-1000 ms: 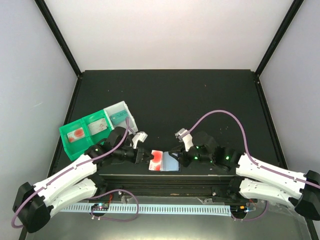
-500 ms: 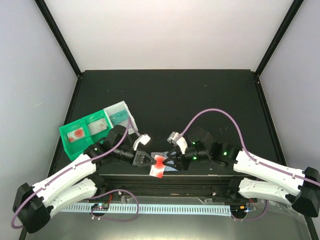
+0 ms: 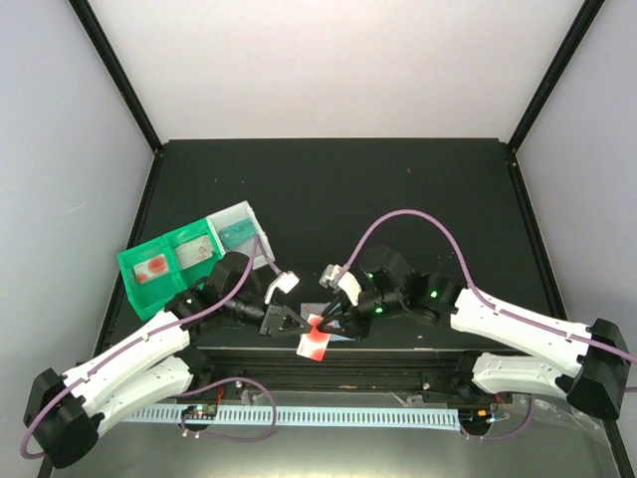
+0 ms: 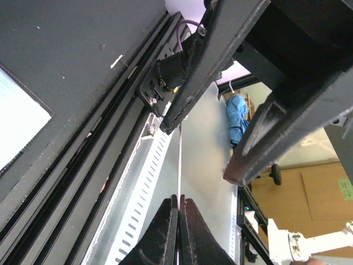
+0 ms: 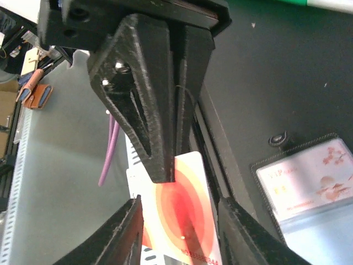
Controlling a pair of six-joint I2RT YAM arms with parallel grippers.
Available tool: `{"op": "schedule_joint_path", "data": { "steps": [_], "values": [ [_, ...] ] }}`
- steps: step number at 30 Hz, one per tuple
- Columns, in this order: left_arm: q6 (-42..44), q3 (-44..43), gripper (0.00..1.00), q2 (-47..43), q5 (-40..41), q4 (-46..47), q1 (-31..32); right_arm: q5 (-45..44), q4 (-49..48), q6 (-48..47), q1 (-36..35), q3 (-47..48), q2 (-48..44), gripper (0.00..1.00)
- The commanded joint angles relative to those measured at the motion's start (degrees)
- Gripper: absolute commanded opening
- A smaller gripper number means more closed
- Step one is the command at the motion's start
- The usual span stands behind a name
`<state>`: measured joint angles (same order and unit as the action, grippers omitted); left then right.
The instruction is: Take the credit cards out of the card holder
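Two arms (image 3: 129, 358) are counted at the one worktop (image 3: 398, 179), and two tools with them: left tool (image 3: 301, 323), right tool (image 3: 324, 324). One held red-patterned card (image 5: 176, 215) is tallied now, one card holder (image 5: 325, 234), one blossom-printed card (image 5: 306, 176) seen within it. One green-and-clear compartment tray (image 3: 164, 261) is noted, and several purple cables (image 3: 418, 224) are logged.

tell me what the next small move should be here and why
Probably close the right claw on the red card. The left claw pinches one end of it, the right claw's fingers stand open either side of it, and it is already clear of the card holder, so a handover looks ready.
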<state>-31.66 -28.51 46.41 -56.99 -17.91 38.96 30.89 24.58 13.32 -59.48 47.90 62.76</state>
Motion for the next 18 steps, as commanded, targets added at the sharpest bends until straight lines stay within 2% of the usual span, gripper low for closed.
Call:
{"op": "schedule_joint_path", "data": {
  "steps": [1,6,10,13,18],
  "values": [
    [0.5,0.9,0.01,-1.0,-1.8,3.6,-0.2,4.7,0.9,-2.0,0.0,0.7,1.2,0.33],
    [0.5,1.5,0.02,-0.4,-1.2,4.6,-0.1,7.1,-2.0,-0.8,0.0,0.6,1.7,0.15],
    [0.5,2.3,0.02,-1.2,-1.5,5.1,-0.1,9.5,-4.5,0.5,0.0,-0.9,2.2,0.05],
    [0.4,2.5,0.02,-2.3,-1.9,6.0,-0.1,10.6,-5.0,0.7,0.0,-1.6,2.6,0.01],
    [0.6,2.8,0.04,-2.9,-1.5,6.8,-0.1,16.3,-7.9,1.2,0.0,-2.6,3.9,0.01]
  ]
}}
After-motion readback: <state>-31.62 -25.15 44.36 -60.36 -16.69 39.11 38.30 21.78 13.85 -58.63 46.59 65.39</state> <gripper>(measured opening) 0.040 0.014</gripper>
